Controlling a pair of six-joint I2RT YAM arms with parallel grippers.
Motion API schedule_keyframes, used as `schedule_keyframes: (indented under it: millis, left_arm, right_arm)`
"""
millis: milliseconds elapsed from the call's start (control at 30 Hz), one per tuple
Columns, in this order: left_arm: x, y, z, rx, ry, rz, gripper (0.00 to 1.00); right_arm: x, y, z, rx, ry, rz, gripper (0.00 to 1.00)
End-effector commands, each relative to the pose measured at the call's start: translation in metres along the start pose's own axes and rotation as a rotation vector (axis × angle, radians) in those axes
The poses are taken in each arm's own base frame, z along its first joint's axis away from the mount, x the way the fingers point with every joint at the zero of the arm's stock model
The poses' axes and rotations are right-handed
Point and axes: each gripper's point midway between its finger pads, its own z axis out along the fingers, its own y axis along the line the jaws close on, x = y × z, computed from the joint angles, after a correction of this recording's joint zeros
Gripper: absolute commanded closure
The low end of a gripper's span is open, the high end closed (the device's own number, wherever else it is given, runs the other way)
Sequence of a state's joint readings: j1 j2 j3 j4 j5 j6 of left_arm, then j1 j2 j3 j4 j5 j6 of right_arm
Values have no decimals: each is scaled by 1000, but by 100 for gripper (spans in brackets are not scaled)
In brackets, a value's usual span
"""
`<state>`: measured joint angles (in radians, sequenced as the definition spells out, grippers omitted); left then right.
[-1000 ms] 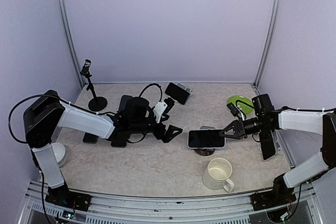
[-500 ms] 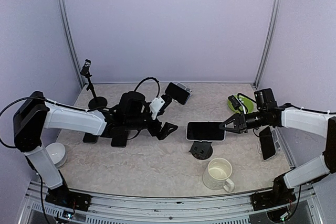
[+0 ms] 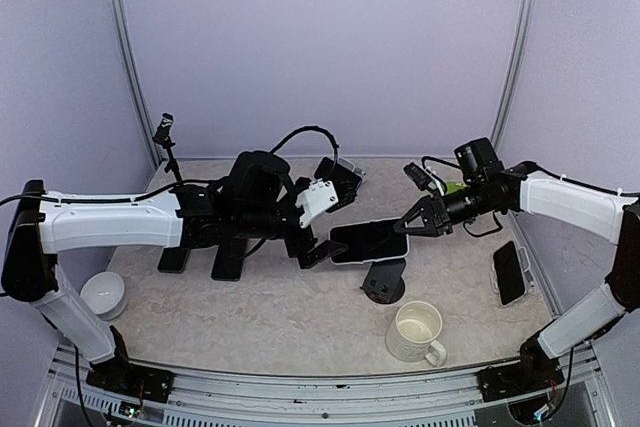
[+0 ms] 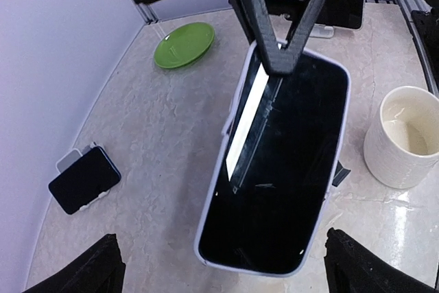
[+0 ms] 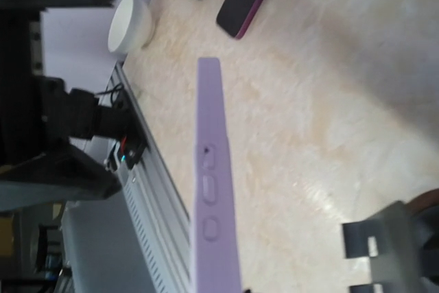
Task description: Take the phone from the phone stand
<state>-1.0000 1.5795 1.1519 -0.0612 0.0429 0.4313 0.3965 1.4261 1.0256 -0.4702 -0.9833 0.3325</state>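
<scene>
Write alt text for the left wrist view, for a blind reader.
A phone in a lavender case, screen dark, hangs above the marble table, pinched at its far end by the right gripper. The left gripper is open, fingertips at the bottom corners; a white mug sits right, a green plate far left.

Delta vs 1 s ago: phone point(image 3: 368, 241) is off the phone stand point(image 3: 384, 281). It sat on the stand, then was lifted clear, and is now up and to the left, tilted. The right gripper point(image 3: 403, 228), clamped on its right end, moved in with it. The left arm stretched out, bringing the left gripper point(image 3: 322, 250), fingers spread wide, to the phone's left end. Contact there is unclear from overhead. The stand top is now exposed.
</scene>
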Motion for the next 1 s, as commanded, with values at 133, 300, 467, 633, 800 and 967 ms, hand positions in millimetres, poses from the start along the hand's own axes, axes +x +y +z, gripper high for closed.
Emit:
schedule_keyframes:
  millis: [133, 300, 467, 633, 800, 967]
  left_arm:
    - [-4, -26, 11, 109, 90, 76, 1]
    - [-4, -38, 20, 160, 121, 89, 1]
    - [-3, -45, 29, 172, 141, 115, 1]
    - [2, -50, 38, 159, 175, 155, 1]
    - [6, -47, 45, 129, 202, 172, 3]
    - [14, -43, 50, 100, 237, 186, 7]
  right_arm:
    - [-6, 24, 16, -51, 51, 13, 100]
    - [-6, 25, 21, -58, 66, 37, 100]
    - [-7, 29, 26, -71, 83, 44, 100]
    - [-8, 31, 30, -83, 102, 52, 100]
    - [-6, 33, 37, -82, 135, 61, 100]
    - [-2, 33, 41, -78, 160, 74, 100]
